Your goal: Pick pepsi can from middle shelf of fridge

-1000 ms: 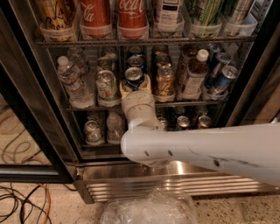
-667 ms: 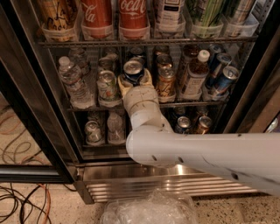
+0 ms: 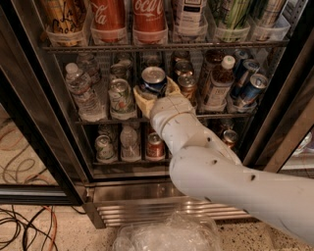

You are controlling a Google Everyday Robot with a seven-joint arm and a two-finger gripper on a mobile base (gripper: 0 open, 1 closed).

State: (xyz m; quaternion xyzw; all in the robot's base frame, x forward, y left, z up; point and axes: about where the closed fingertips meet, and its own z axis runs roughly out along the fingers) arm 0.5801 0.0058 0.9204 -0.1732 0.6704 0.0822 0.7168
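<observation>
The fridge point(image 3: 127, 192) stands open in front of me, with a dark door frame and a steel base. My gripper point(image 3: 156, 92) reaches in at the front of the middle shelf point(image 3: 98, 120). Its cream fingers point(image 3: 142, 102) are shut around the pepsi can point(image 3: 153, 81), a dark blue can with a silver top. The can sits tilted in the grip, just above the rack's front edge. My white arm runs down to the lower right and hides the shelf space behind it.
On the middle shelf are a water bottle point(image 3: 81, 91), a green can point(image 3: 120, 96), a gold-orange can point(image 3: 188, 86) and slim blue cans point(image 3: 250, 89). Coca-Cola cans point(image 3: 148, 14) stand above. Cables point(image 3: 24, 226) and crumpled clear plastic point(image 3: 167, 238) lie on the floor.
The gripper has closed in on the pepsi can and lifted it slightly up and to the right. The arm has swung lower and to the right.
</observation>
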